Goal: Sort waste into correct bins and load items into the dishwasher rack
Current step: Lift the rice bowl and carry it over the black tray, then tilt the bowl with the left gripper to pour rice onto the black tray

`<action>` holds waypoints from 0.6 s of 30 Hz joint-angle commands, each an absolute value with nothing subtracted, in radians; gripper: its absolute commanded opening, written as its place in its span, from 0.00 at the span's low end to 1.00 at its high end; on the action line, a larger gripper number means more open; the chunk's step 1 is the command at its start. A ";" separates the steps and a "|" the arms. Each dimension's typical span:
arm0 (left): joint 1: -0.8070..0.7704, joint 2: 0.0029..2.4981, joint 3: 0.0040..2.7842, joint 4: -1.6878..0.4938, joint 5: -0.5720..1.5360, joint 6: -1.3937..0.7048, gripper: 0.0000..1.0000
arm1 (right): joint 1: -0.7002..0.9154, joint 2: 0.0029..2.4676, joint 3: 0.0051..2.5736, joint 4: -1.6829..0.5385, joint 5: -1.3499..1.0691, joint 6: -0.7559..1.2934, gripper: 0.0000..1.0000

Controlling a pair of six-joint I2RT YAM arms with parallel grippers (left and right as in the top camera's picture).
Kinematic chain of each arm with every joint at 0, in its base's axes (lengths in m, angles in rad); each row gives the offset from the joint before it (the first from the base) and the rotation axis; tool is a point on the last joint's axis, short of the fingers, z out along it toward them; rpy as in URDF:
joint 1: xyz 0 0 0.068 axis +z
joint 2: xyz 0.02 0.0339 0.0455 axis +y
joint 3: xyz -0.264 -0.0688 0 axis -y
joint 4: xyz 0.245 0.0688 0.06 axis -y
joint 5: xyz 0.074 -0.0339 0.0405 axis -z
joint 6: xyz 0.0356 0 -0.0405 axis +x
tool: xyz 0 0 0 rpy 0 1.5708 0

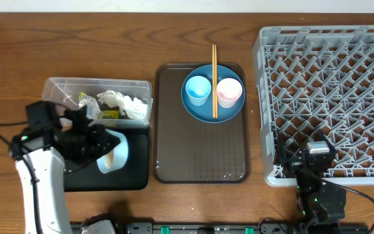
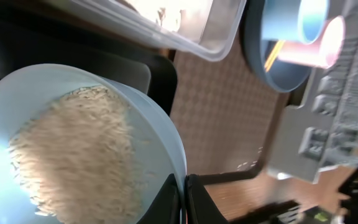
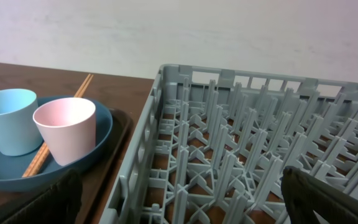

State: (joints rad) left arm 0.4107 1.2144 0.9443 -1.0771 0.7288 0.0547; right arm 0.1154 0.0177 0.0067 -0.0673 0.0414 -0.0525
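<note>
My left gripper [image 2: 183, 199] is shut on the rim of the pale blue bowl [image 2: 154, 149], which is tipped on its side over the black tray [image 1: 130, 179]. White rice-like bits [image 2: 67, 149] lie inside the bowl. Behind it, the clear tub [image 1: 54, 88] holds crumpled napkins [image 1: 122, 103] and a foil wrapper [image 1: 89, 101]. The blue plate [image 1: 203, 112] carries a light blue cup [image 1: 197, 89], a pink cup [image 1: 229, 91] and chopsticks [image 1: 214, 81]. Above the near-left corner of the grey dishwasher rack [image 1: 330, 84], my right gripper [image 3: 185, 205] is open and holds nothing.
The brown serving tray [image 1: 200, 149] lies between the bins and the rack, with the plate at its far end. The rack's upright pegs [image 3: 241, 143] stand close below my right fingers. Wooden tabletop [image 1: 76, 45] shows behind the bins.
</note>
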 commanded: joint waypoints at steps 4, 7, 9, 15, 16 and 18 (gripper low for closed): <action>0.545 1.201 0.941 -1.092 1.001 0.159 0.06 | 0.110 0.016 0.006 -0.071 0.049 -0.057 0.99; 0.596 1.201 0.914 -1.092 1.084 0.177 0.06 | 0.110 0.016 0.006 -0.071 0.048 -0.057 0.99; 0.621 1.201 0.897 -1.092 1.113 0.189 0.06 | 0.110 0.016 0.006 -0.071 0.048 -0.057 0.99; 0.679 1.201 0.876 -1.099 1.196 0.227 0.06 | 0.110 0.016 0.006 -0.071 0.049 -0.057 0.99; 0.683 1.201 0.876 -1.099 1.215 0.228 0.06 | 0.110 0.016 0.006 -0.071 0.049 -0.057 0.99; 0.686 1.201 0.876 -1.099 1.252 0.228 0.06 | 0.110 0.016 0.006 -0.071 0.048 -0.057 0.99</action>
